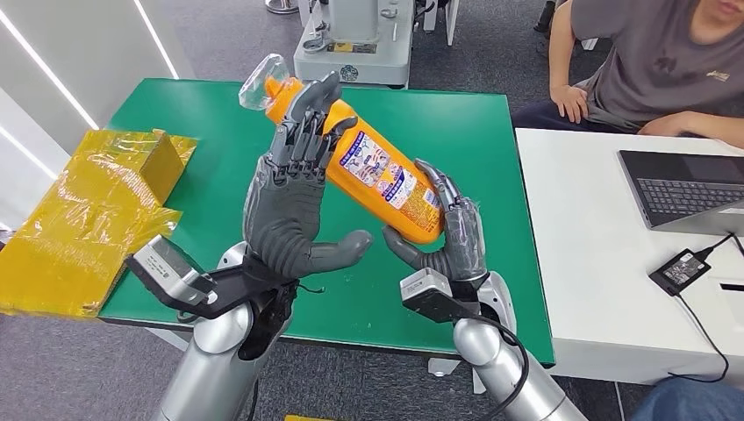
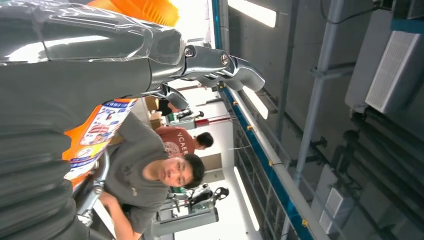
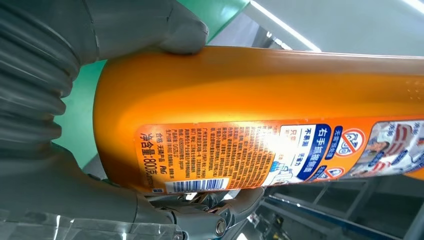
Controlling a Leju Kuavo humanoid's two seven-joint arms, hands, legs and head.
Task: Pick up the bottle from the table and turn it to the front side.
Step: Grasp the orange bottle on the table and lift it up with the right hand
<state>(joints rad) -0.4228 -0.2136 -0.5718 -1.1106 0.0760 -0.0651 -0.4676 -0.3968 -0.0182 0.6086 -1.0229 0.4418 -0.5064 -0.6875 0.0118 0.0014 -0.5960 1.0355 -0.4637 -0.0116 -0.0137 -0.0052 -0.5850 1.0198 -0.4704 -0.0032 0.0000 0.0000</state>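
Note:
An orange bottle (image 1: 377,167) with a printed label and a clear cap hangs tilted above the green table (image 1: 491,132), cap up and to the far left. My right hand (image 1: 447,237) grips its base; in the right wrist view the bottle (image 3: 260,100) shows its barcode label, with the thumb (image 3: 165,25) pressed on its side. My left hand (image 1: 289,202) stands upright beside the bottle, its fingers (image 1: 307,132) lying against the neck end and its thumb spread clear below. The left wrist view shows the bottle (image 2: 95,135) behind that hand (image 2: 50,100).
A yellow-wrapped package (image 1: 88,219) lies at the table's left edge. A white table (image 1: 597,263) to the right carries a laptop (image 1: 689,189) and a charger (image 1: 680,270). A person (image 1: 658,61) sits behind it. A grey machine base (image 1: 351,44) stands beyond the far edge.

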